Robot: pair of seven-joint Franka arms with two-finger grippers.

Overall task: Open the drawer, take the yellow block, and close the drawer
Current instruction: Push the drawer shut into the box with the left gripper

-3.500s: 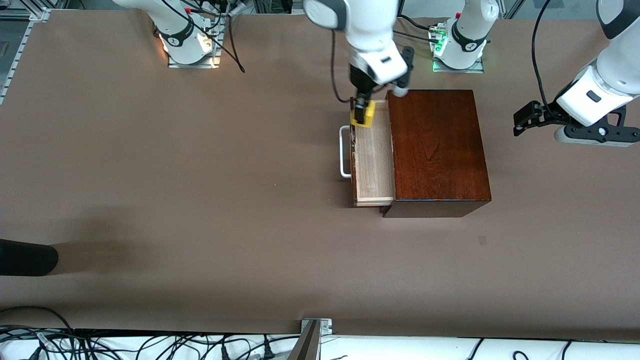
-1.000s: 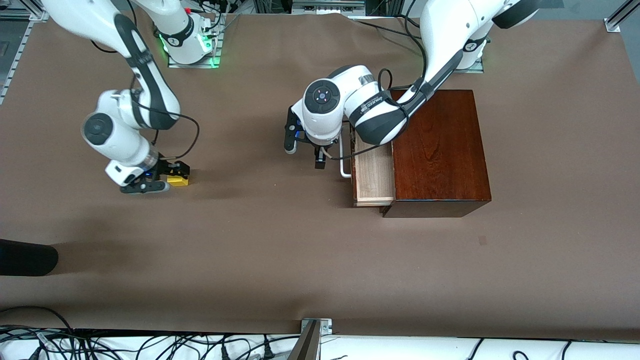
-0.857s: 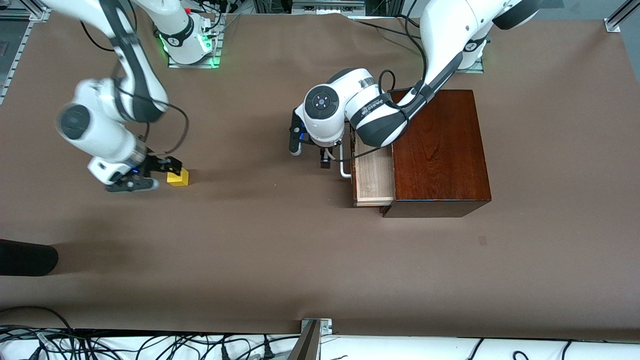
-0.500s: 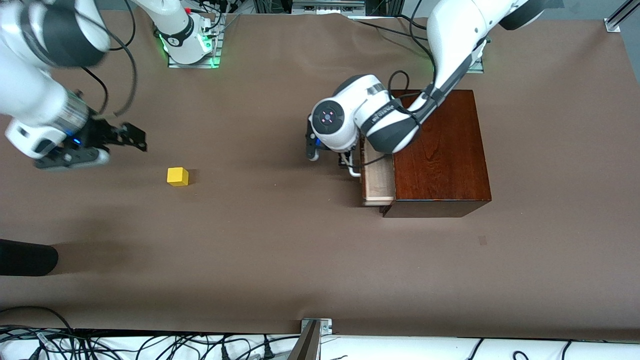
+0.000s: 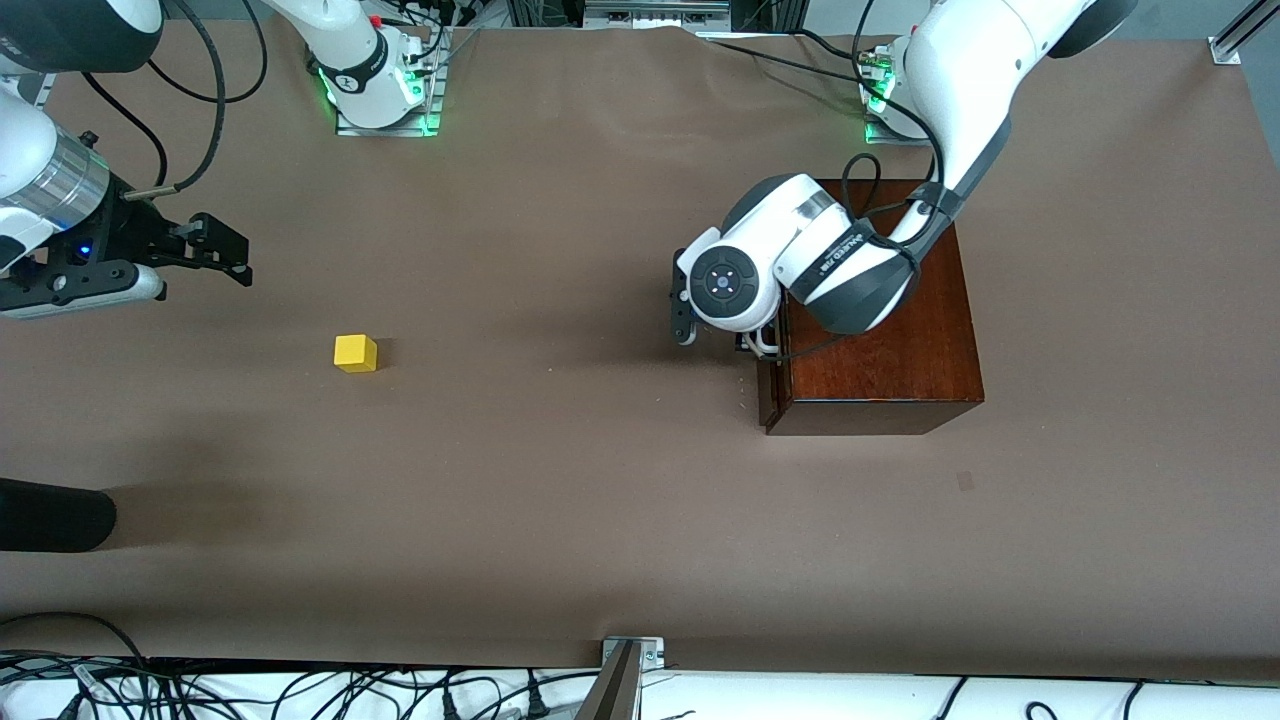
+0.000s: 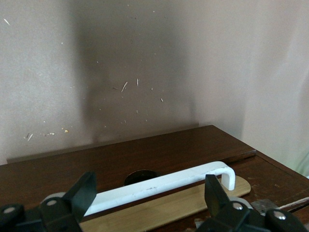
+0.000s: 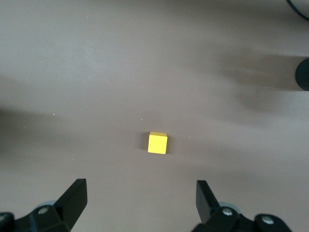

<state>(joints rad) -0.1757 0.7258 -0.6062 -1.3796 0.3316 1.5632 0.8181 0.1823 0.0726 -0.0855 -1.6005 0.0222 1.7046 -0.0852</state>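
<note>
The yellow block (image 5: 355, 353) sits alone on the brown table toward the right arm's end; it also shows in the right wrist view (image 7: 157, 143). My right gripper (image 5: 215, 250) (image 7: 140, 193) is open and empty, up in the air over the table beside the block. The drawer (image 5: 770, 395) is pushed into the dark mahogany box (image 5: 900, 370). My left gripper (image 5: 755, 345) is at the drawer's front, mostly hidden under its wrist. In the left wrist view it (image 6: 148, 193) is open, with its fingers either side of the white handle (image 6: 159, 181).
A dark rounded object (image 5: 50, 515) lies at the table's edge at the right arm's end, nearer the camera than the block. Cables and a metal bracket (image 5: 630, 650) line the front edge. The arm bases (image 5: 375, 80) stand at the back.
The right gripper let go of the yellow block on the table and rose away toward its end. The left gripper pushed the drawer into the box.
</note>
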